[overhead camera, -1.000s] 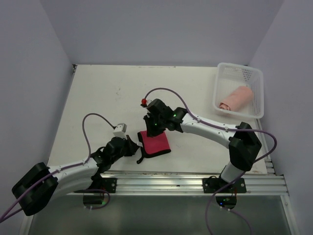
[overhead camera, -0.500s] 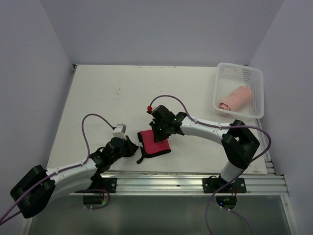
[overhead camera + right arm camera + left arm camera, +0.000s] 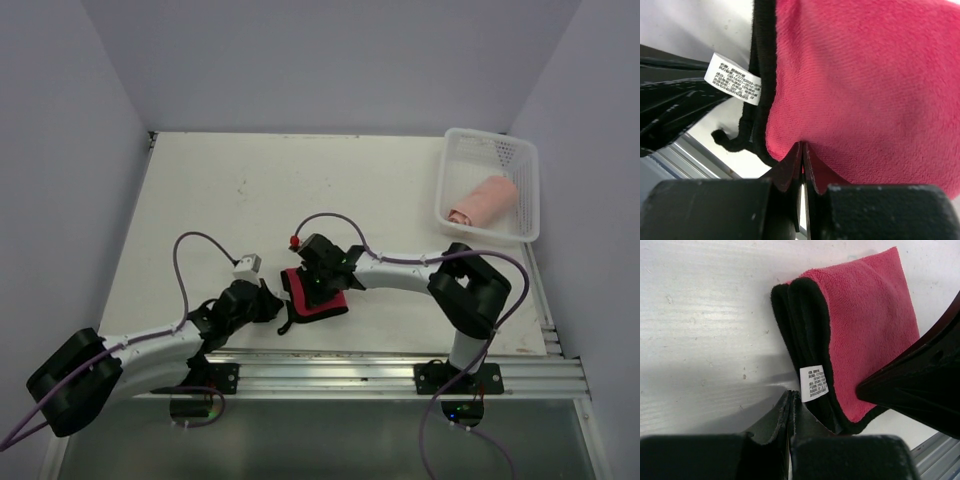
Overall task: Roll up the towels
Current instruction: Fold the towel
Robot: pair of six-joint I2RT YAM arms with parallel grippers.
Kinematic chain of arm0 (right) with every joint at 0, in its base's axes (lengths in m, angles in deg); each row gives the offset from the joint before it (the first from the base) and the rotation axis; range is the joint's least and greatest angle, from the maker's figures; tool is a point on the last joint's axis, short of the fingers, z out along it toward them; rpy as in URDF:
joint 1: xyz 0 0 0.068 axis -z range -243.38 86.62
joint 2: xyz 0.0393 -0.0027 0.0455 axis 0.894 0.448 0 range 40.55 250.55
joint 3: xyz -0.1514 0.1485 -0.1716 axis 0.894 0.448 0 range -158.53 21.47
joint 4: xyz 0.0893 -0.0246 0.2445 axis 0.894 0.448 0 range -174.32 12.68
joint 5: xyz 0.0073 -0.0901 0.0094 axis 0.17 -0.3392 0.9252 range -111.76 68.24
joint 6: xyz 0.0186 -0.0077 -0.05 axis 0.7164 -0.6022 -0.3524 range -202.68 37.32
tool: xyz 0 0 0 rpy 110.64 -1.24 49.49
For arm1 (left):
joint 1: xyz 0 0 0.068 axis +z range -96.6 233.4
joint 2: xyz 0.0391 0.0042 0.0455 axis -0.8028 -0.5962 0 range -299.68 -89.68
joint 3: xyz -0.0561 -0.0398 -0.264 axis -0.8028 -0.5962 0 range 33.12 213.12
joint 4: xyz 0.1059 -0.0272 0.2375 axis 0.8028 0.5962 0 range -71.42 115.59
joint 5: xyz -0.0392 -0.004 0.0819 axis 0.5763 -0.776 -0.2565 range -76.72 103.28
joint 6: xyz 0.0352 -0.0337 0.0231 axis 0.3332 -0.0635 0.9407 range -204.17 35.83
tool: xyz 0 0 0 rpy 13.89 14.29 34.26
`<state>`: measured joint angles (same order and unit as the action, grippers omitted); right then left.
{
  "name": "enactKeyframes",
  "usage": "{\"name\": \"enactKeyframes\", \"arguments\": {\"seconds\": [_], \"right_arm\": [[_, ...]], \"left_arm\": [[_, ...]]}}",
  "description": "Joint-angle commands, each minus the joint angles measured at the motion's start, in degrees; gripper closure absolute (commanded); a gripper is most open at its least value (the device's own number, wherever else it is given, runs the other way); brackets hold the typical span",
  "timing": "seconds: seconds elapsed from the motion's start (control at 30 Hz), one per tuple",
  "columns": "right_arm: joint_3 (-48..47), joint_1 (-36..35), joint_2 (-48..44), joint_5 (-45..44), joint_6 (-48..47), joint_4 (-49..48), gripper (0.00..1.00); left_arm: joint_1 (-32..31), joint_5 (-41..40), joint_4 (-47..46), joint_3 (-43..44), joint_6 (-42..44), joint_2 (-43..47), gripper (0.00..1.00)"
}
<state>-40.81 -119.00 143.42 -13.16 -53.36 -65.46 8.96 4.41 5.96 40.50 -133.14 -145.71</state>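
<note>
So, the folded red microfibre cloth with black trim and a white tag point(image 3: 325, 303) lies flat on the white table point(image 3: 200, 200) near its front edge, between both arms. The left gripper point(image 3: 790, 399) has its fingers pressed together, right by the tag. The right gripper point(image 3: 802, 150) is closed too, with its tips on the red face. The rolled salmon-pink terry towel point(image 3: 483, 200) sits in the white perforated plastic basket point(image 3: 525, 165), far right.

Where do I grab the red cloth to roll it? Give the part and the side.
Probably the black-trimmed edge of the red cloth, beside the white tag, coming low from the left arm's side: the folded layers stack up there as a raised lip, while the rest lies flat on the table.
</note>
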Motion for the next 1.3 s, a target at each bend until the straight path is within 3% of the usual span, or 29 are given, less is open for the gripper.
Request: {"name": "enactKeyframes", "arguments": {"seconds": [0.0, 0.27, 0.5, 0.7, 0.9, 1.03, 1.27], "right_arm": [[0.41, -1.16, 1.28, 0.72, 1.35, -3.29, 0.93], [0.58, -2.30, 3.56, 1.15, 2.14, -5.14, 0.88], [-1.43, -2.30, 2.52, 0.63, 1.36, -2.51, 0.83], [-4.07, -0.38, -3.55, -2.97, -0.23, 3.12, 0.76], [-2.32, 7.09, -7.94, 0.71, 0.12, 3.21, 0.76], [-2.14, 12.36, -8.82, 2.30, -0.31, 2.85, 0.76], [-4.95, 15.89, -6.81, 2.21, -1.11, 3.56, 0.88]], "left_arm": [[-0.38, 0.78, -5.83, 0.09, -0.95, -2.32, 1.00], [-0.55, 1.83, -9.52, -1.31, -1.22, -5.58, 1.00], [-0.55, 0.87, -6.90, -1.23, -1.13, -2.95, 1.00], [-0.55, -4.75, 5.92, 2.90, 1.51, 5.57, 1.00], [-0.47, -11.35, 17.54, 10.98, 4.32, 9.36, 1.00], [-0.38, -10.13, 12.48, 15.11, 7.39, 6.47, 1.00], [-0.47, -4.33, 2.79, 20.74, 9.51, -6.97, 1.00]]}}
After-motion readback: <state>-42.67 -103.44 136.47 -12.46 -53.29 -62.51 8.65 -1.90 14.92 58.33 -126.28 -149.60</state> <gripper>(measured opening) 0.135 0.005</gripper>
